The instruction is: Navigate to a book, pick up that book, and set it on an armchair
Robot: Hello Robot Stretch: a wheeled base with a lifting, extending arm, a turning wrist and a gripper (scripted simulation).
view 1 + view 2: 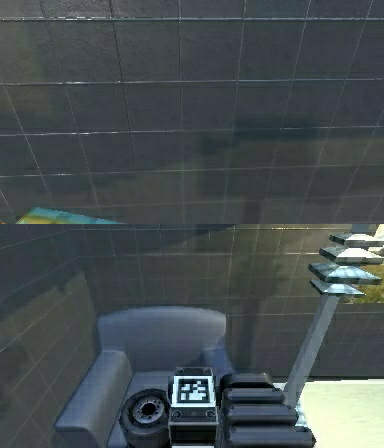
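A grey armchair [160, 332] with a rounded back and thick armrests stands against the dark tiled wall in the arm side view. The arm's dark segmented bar [258, 412] rises from the bottom edge over the chair's seat, with a white marked square [195, 390] at its end. Left of that square sits what looks like a dark wheel, low over the seat cushion. The gripper's far end cannot be made out, so I cannot tell whether it holds anything.
A grey pole carrying several stacked flat discs [345, 266] leans up at the arm side view's right, over a pale floor patch [345, 409]. In the forward view there is a dark tiled wall [190, 100] close ahead and a teal and yellow corner [58, 216] at the bottom left.
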